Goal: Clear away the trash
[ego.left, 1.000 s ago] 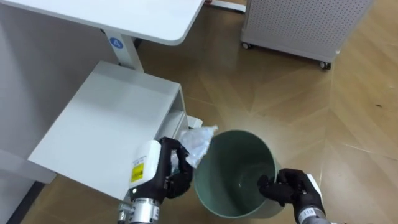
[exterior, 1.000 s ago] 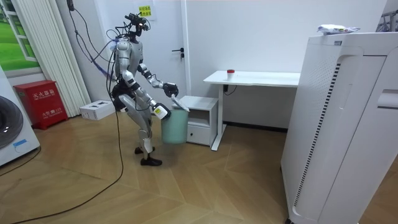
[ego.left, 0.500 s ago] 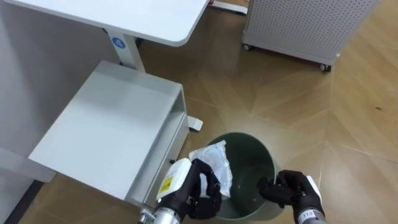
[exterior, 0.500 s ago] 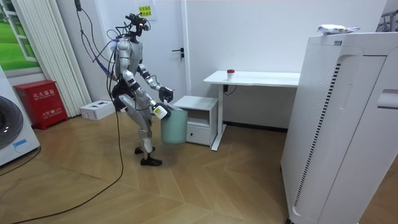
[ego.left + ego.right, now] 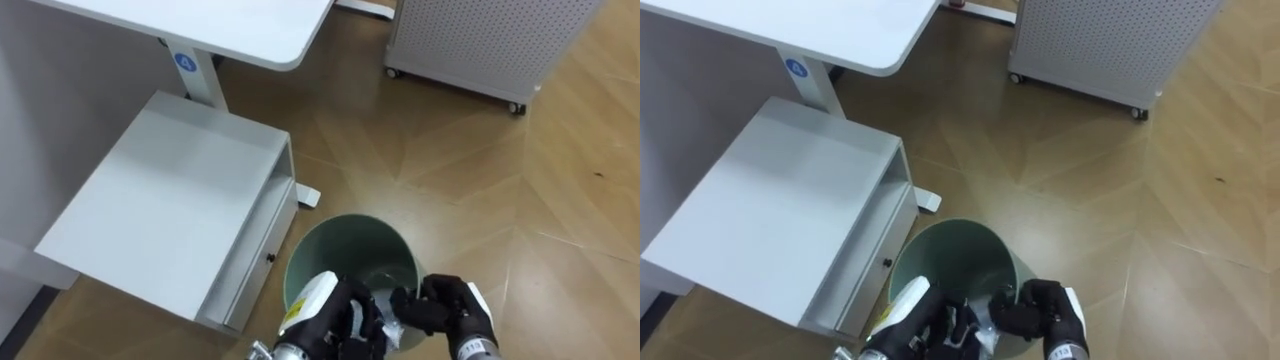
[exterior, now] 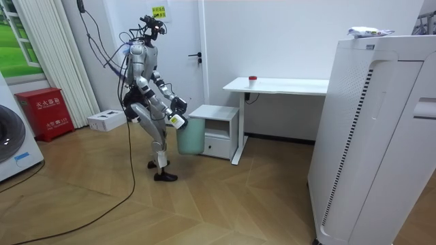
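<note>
While the robot stands on the wooden floor (image 5: 560, 200) just beside a low white cabinet (image 5: 170, 215), it holds a green bin (image 5: 335, 245) in front of its body, with both hands at the bin's mouth. The bin's long axis runs roughly upright, and its open mouth faces up toward the head camera. The right hand (image 5: 441, 305) sits at about 4 o'clock on the rim, its dark fingers curled over the edge and clamped on it. The left hand (image 5: 343, 318) is at about 6 o'clock over the mouth, with its fingers folded around the garbage (image 5: 386, 318), a crumpled pale wad of wrapping. The wad lies just inside the rim, between the two hands, and is mostly hidden by the fingers. Its long axis and the way it points cannot be made out.

From the bin, the cabinet and its closed drawer lie toward 10 o'clock, with the bin near its front corner. A white table (image 5: 240, 25) stands beyond at 11 o'clock. A perforated white unit on castors (image 5: 480, 40) is well apart at 1 o'clock. In the room view a small red object (image 6: 253, 79) rests on the table.
</note>
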You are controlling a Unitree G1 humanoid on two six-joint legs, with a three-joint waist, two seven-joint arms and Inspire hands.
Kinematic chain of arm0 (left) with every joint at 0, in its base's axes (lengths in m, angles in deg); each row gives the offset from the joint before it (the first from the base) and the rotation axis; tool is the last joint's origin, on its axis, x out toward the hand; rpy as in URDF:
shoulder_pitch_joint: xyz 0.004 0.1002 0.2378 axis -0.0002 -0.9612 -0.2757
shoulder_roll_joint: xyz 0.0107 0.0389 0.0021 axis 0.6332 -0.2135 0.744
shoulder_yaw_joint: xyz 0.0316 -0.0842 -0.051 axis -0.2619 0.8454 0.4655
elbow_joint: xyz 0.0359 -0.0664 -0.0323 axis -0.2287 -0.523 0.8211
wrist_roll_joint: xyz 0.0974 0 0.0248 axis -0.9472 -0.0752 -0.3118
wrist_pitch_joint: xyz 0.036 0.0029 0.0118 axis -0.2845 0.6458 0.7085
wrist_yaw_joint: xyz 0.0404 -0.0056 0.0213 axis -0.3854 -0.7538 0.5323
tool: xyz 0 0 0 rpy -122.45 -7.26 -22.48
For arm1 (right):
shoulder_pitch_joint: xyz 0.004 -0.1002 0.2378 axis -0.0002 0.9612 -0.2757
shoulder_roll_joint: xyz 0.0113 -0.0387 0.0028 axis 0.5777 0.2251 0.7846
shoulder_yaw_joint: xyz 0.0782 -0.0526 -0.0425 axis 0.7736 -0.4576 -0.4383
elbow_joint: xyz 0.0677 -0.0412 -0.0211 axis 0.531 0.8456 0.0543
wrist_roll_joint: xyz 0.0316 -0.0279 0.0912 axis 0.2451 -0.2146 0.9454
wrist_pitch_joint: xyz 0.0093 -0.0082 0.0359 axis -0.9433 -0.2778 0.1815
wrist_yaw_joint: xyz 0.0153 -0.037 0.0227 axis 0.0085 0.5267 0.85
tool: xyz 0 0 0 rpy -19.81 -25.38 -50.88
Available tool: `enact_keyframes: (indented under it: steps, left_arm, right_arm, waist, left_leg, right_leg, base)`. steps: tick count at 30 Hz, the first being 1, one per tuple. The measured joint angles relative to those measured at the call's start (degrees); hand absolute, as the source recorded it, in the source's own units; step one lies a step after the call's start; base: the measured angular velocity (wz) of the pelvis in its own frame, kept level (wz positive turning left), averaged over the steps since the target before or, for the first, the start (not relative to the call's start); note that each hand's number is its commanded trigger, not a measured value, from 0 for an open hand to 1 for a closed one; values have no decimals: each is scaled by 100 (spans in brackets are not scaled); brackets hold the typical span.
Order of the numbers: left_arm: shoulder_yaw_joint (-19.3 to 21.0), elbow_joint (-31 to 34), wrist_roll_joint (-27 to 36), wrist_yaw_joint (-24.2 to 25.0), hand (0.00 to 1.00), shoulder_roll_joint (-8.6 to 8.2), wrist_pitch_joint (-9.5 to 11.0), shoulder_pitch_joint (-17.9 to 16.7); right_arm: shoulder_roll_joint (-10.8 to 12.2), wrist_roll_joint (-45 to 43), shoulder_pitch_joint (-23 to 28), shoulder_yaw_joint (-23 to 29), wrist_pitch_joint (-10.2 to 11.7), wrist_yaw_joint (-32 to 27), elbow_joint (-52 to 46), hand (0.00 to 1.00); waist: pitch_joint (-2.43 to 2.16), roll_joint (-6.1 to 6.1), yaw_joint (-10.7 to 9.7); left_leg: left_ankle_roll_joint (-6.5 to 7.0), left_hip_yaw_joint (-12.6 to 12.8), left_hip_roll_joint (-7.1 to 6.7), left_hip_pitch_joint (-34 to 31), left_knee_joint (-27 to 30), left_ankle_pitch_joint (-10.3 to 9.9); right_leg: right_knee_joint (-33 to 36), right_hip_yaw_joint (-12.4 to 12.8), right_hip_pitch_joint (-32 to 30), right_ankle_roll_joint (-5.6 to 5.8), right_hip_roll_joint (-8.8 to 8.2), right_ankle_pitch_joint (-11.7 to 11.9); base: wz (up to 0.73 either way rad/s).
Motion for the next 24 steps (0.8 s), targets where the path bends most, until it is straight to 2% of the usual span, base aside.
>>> enact_keyframes:
  steps: [1, 8, 24]
  left_arm:
    - [2, 0, 0, 42, 0, -11, 0, 0]
    - [-43, -1, 2, 119, 0, -18, -11, -2]
    - [37, -27, -50, 147, 0, 1, -23, -192]
  right_arm:
    - [0, 1, 5, 1, 0, 15, 0, 100]
    - [27, 21, 16, -11, -1, 81, 1, 100]
    - [40, 3, 75, 9, 0, 12, 22, 100]
  waist:
    - [-1, -1, -5]
    - [-6, 0, -87]
    - [-19, 12, -87]
  left_leg:
    - [0, -4, 0, -3, -8, 0]
    - [0, -13, -5, -9, -55, 0]
    - [0, -14, -1, 2, 48, 0]
  right_leg:
    - [-1, -4, 1, 0, 1, 0]
    - [-21, -22, 0, 7, 3, -2]
    - [73, -23, 11, 3, -13, -3]
  base:
    - [0]
    - [0]
    - [0]
